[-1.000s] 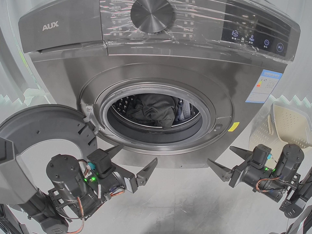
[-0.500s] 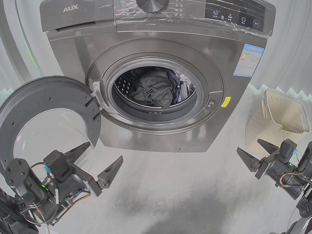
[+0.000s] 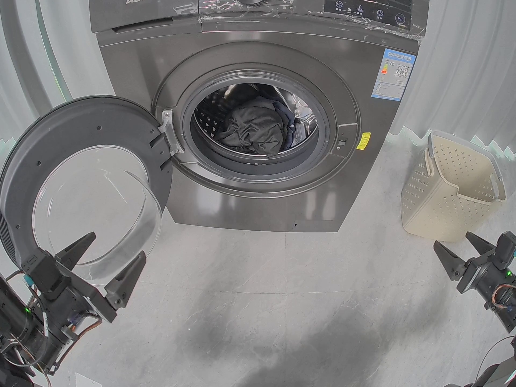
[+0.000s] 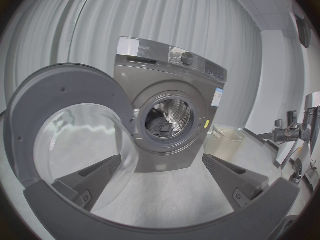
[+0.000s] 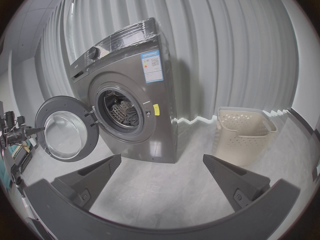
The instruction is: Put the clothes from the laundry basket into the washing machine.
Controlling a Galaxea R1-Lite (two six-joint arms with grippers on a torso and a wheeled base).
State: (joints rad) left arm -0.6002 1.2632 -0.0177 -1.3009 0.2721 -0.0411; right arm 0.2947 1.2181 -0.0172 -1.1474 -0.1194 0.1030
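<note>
grey floor (image 3: 279, 275); clothes (image 3: 255, 127) in washing machine (image 3: 242, 44), far from both spread jaws

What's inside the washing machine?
A heap of dark clothes lies in the drum of the washing machine, a bluish piece peeking out beside it. Anything under or behind the heap is covered.

Your head view has drawn back, so the whole picture has shifted: the washing machine (image 3: 252, 200) now shows in the upper middle, and the laundry basket (image 3: 430, 200) shows in full. Your left gripper (image 3: 115, 245) has slid into the lower left corner and your right gripper (image 3: 452, 239) out to the lower right edge.
</note>
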